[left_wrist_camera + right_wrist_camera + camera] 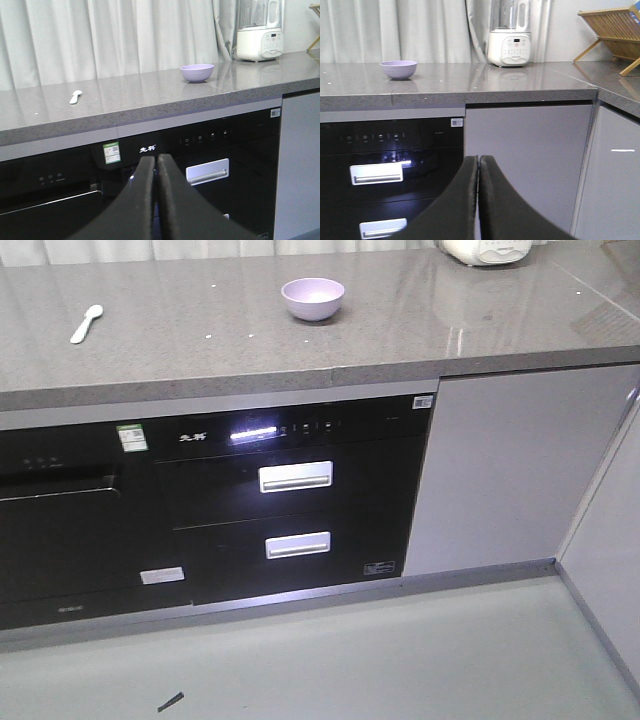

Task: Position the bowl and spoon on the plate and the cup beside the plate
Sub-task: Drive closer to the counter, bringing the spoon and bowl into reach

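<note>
A lavender bowl [313, 298] [197, 72] [398, 69] stands upright on the grey counter [200, 350], near its middle. A pale spoon [86, 323] [75, 96] lies flat to the bowl's left, well apart from it. The plate and the cup are out of view. My left gripper [156, 159] is shut with nothing in it, held in front of the black appliance, above counter height. My right gripper [478, 159] is also shut and empty, in front of the white cabinet door.
A white blender base [509, 48] [259, 44] [486, 250] stands at the counter's back right. A wooden dish rack [615, 30] sits on the side counter. Black built-in appliances with silver handles [295, 477] fill the cabinet front under the counter edge.
</note>
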